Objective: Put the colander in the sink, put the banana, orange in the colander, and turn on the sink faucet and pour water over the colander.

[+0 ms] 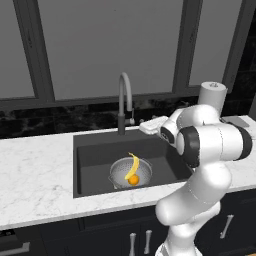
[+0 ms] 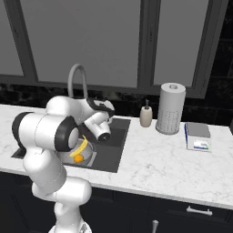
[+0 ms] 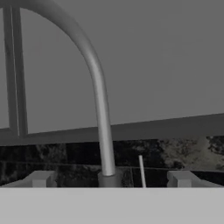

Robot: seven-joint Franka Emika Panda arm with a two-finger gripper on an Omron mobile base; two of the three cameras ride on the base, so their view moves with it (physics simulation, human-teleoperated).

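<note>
A white marble counter [image 1: 35,180] carries the dark grey sink [image 1: 95,155], and the colander [image 1: 120,172] sits low in the basin, toward its front edge, with the banana [image 1: 133,166] propped across it and the orange [image 1: 133,180] resting at the banana's lower end. Both fruits are in place, so the step in hand is judged to be the tap. The gooseneck sink faucet [image 1: 124,100] rises from the counter's back edge, behind the basin — the gripper [image 3: 109,179] faces it squarely, jaws spread wide and holding nothing, the stem standing between the two fingertips [image 3: 40,178] in the hand view.

To do this well, the hand likely needs to move off the stem toward the thin side lever [image 3: 141,170], which stands just to the right of the stem, and push it with one finger rather than pinch it. The spout should end over the colander; whether it does now is hard to judge from either base view.

Much is hidden — the arm's own links partly cover the gripper in the left base view and block part of the sink in the right one. The lever's base is cut off at the bottom of the hand view, and the spout's tip runs out of its top left corner. No water can be made out.
</note>
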